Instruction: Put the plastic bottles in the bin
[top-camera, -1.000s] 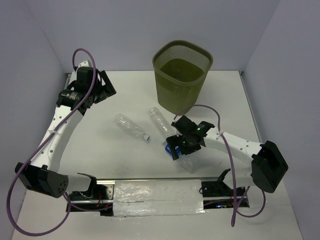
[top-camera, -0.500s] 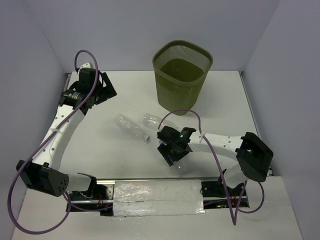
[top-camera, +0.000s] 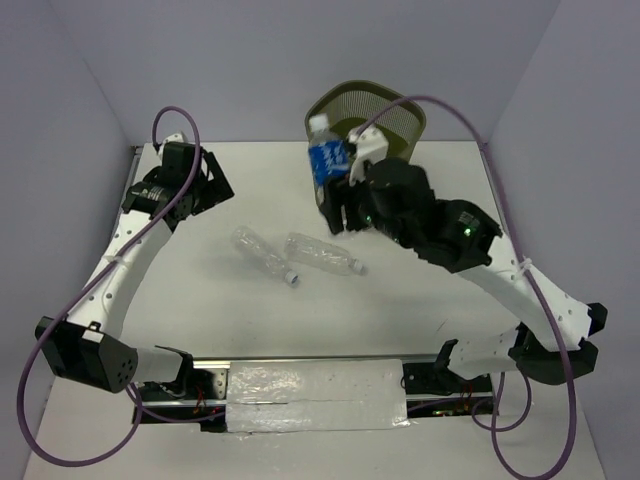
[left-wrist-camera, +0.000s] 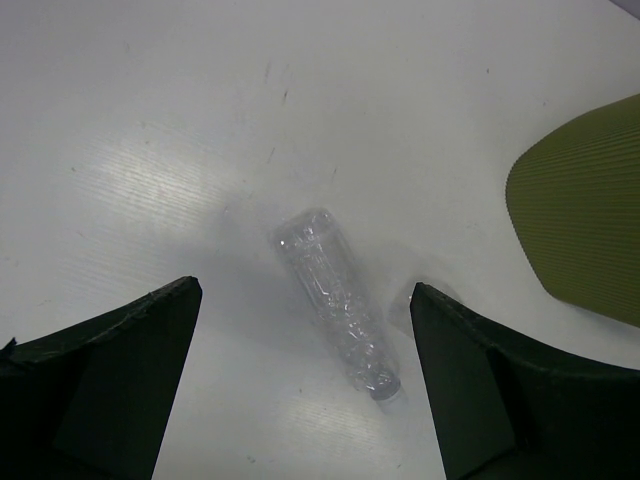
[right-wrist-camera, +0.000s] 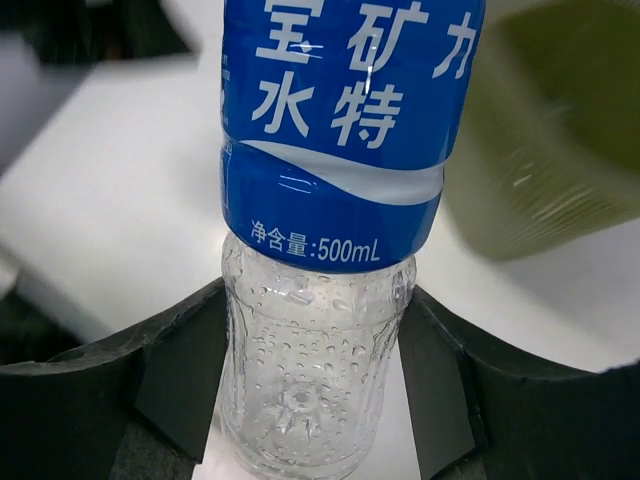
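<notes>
Top external view: my right claw (top-camera: 336, 192) is up in the air in the upper middle of the frame. It is squeezing the bottle with the blue label (top-camera: 326, 160) by its bottom end. That bottle stands up straight with its white cap on top. It shows right against the left side of the green bin (top-camera: 345, 100). I cannot tell if it is over the bin's opening or just beside it.

Right wrist view: the black fingers (right-wrist-camera: 180, 380) press on both sides of the clear part under the label.

On the white desk (top-camera: 200, 290), in the middle of the frame, a left bottle (top-camera: 262, 255) and a right bottle (top-camera: 322, 253) lie on their sides, close together.

My left claw (top-camera: 215, 180) sits at the upper left, wide open and holding nothing. Left wrist view: one clear bottle (left-wrist-camera: 335, 300) lies on the desk below it, and the bin's green side fills the right edge.
</notes>
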